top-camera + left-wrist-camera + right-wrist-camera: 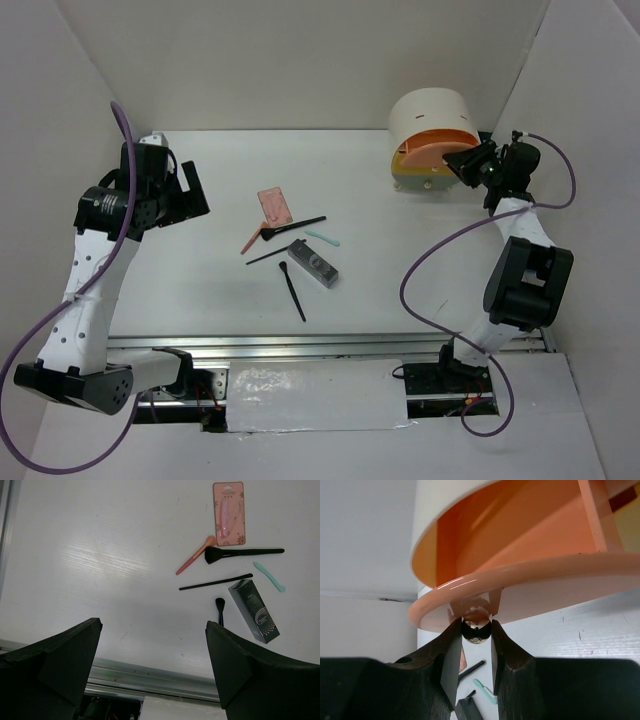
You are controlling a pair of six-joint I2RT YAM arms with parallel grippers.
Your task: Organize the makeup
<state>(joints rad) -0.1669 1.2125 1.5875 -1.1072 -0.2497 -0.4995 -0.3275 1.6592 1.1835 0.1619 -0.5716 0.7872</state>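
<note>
Right hand [476,633] clamps drawer knob [476,629]; mint stick [485,690] glimpsed between fingers [445,680], rest mostly hidden.

3 black brushes [245,552]; 1 each: palette [229,513], case [255,611], red brush [194,557], mint stick [269,576], drawer unit [432,125].

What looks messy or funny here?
On the table, the palette, black brush, mint stick and case lie jumbled, pointing every which way. The peach drawer sticks out of the round unit, with the right claw shut on its knob. Nothing looks spilled or broken.
</note>
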